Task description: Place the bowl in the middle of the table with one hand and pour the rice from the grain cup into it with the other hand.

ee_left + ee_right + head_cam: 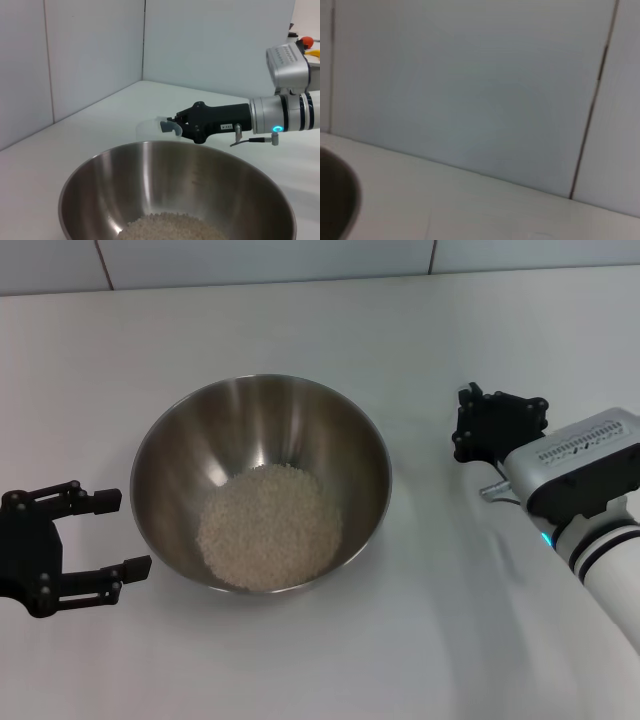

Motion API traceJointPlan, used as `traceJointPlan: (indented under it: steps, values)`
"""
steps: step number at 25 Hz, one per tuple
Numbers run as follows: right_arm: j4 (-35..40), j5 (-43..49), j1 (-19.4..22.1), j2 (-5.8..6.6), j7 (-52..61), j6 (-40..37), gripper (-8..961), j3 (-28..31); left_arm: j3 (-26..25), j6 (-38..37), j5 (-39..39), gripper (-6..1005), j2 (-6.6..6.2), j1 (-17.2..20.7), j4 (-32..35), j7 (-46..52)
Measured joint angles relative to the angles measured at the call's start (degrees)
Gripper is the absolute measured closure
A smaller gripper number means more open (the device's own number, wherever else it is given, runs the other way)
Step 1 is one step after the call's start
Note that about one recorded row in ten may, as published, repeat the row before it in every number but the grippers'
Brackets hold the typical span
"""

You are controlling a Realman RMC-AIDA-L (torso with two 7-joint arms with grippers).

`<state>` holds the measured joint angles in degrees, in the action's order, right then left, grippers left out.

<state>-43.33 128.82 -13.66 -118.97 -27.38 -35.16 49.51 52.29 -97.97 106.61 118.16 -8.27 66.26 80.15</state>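
The steel bowl [262, 430] stands in the middle of the white table [300, 320] with a pale mound of rice [270, 527] in its bottom. My left gripper [130, 532] is open just off the bowl's left side, fingers apart and not touching it. My right gripper [462, 425] hovers to the right of the bowl. In the left wrist view it [169, 128] is shut on the clear grain cup [150, 131], held beyond the bowl's far rim [175, 145]; no rice shows in the cup. The cup is not discernible in the head view.
Pale wall panels [300, 260] close off the table's far edge. The right wrist view shows the wall [480, 90] and a dark edge of the bowl [337, 200]. Bare tabletop surrounds the bowl.
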Motion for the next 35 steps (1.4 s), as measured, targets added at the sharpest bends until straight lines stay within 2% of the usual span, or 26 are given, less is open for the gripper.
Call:
traceJointPlan:
  steps: [11,23,28,35]
  values:
    - [-1.68,3.10,3.00,0.04,-0.08,-1.60,920,-0.34,0.00,-0.21,0.00,187,-0.04,0.01,0.36,0.00]
    - [-3.07,4.48,7.36,-0.03,0.12,-5.92,496,-2.53,0.07,-0.21,-0.03,187,0.12,-0.04,0.77,0.00]
    - [-4.16,4.49,9.64,0.16,-0.08,-9.64,389,-5.53,0.01,-0.20,-0.09,187,0.14,-0.06,0.79,0.00]
    - [-5.91,4.52,15.24,0.07,-0.30,-14.10,390,-5.95,0.20,-0.21,-0.09,187,0.14,-0.08,0.80,0.00]
